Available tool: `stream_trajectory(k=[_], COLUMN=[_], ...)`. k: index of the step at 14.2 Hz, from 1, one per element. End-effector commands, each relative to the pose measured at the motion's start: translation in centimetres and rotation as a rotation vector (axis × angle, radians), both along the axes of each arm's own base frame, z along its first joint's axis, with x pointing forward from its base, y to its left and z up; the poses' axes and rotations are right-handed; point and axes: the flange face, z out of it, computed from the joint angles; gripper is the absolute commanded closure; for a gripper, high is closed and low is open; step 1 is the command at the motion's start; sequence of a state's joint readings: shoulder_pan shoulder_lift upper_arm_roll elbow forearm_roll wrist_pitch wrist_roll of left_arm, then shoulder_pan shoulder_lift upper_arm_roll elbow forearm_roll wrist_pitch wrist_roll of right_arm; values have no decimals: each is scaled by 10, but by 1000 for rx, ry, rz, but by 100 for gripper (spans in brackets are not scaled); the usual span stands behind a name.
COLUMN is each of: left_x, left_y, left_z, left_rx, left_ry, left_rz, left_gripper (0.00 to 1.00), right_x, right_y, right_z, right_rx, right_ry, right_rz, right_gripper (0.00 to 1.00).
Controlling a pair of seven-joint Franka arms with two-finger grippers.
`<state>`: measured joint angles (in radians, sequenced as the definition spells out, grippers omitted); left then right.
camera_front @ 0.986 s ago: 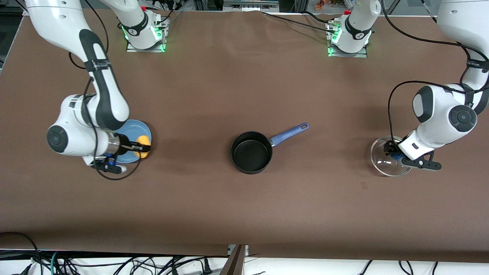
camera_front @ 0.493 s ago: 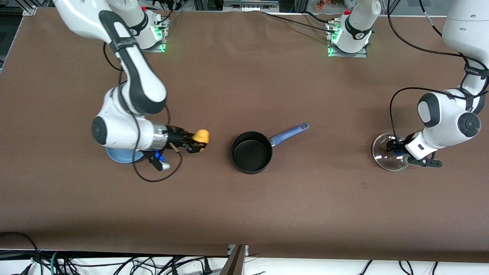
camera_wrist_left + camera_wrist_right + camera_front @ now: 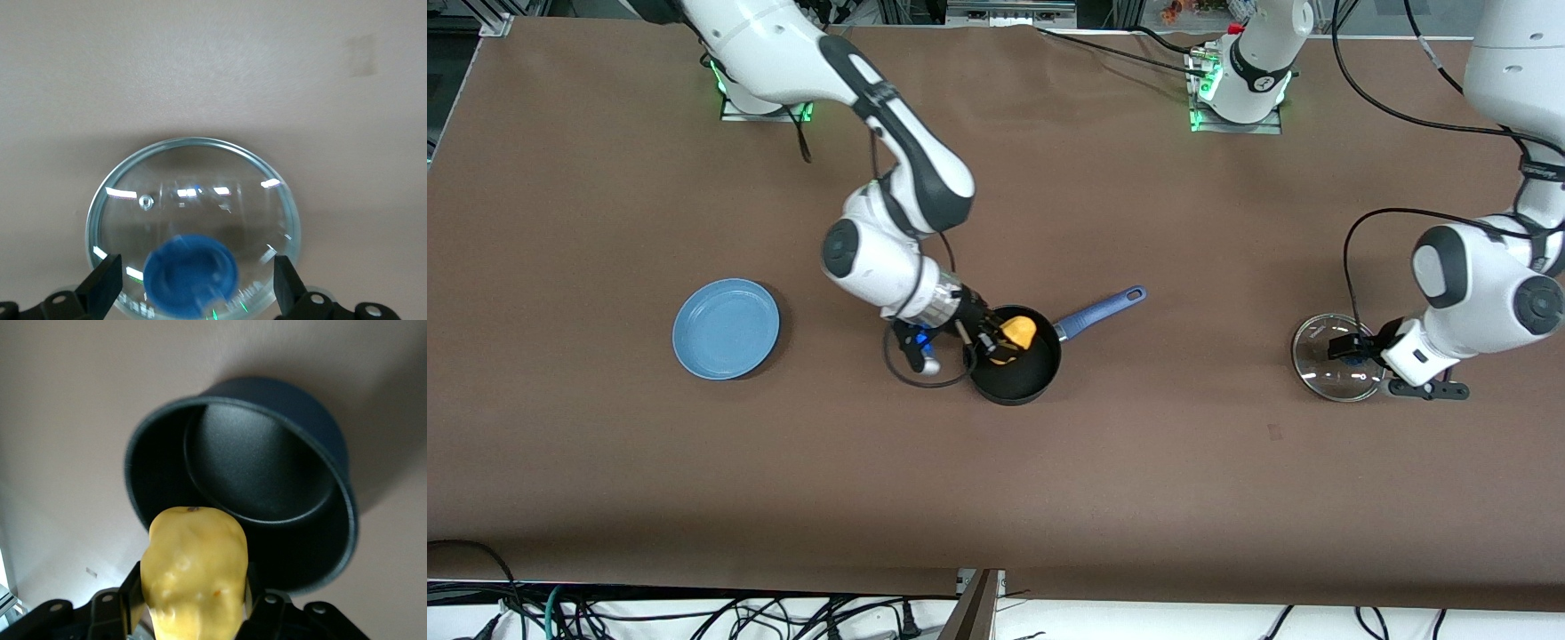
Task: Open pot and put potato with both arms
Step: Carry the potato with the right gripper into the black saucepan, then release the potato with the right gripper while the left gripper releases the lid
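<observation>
The black pot (image 3: 1014, 364) with its blue handle sits open at frame centre; the yellow potato (image 3: 1016, 335) hangs over its mouth.

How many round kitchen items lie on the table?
3: the flat light-blue plate toward the right arm's end, the small black saucepan with a blue handle mid-table, the clear glass lid with a blue knob toward the left arm's end.

left claw (image 3: 193, 297) spread, right claw (image 3: 193, 613) clamped
</observation>
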<state>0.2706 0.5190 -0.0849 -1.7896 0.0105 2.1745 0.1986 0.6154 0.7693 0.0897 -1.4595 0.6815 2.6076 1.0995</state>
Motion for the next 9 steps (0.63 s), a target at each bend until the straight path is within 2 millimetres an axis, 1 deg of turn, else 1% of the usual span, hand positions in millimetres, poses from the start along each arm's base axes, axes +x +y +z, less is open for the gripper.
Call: stream_trajectory(k=[1, 2, 3, 4, 5, 6, 7, 8, 9], left_x=[23, 22, 18, 12, 2, -9, -17, -25, -32], left_y=[-31, -42, -53, -73, -87, -91, -95, -102, -104], left_z=[100, 134, 163, 191, 225, 264, 297, 316, 325], left_rx=[4, 22, 34, 49, 57, 52, 41, 35, 35], left_ry=[31, 37, 31, 18, 1, -37, -83, -100, -96], left_rz=[32, 68, 108, 139, 156, 155, 154, 142, 140], left_gripper=[0, 0, 0, 0, 0, 0, 0, 0, 0], right_x=[16, 17, 18, 26, 27, 28, 28, 29, 33], right_y=[-6, -7, -10, -25, -33, -47, -63, -78, -101], right_z=[17, 26, 36, 51, 75, 94, 115, 128, 142], right_rx=[15, 17, 14, -20, -84, -157, -214, -233, -256], right_ry=[-13, -15, -5, -20, -55, -61, -66, -47, -36], right_rz=[-9, -3, 14, 40, 110, 179, 225, 227, 225], right_gripper=[0, 0, 0, 0, 0, 0, 0, 0, 0])
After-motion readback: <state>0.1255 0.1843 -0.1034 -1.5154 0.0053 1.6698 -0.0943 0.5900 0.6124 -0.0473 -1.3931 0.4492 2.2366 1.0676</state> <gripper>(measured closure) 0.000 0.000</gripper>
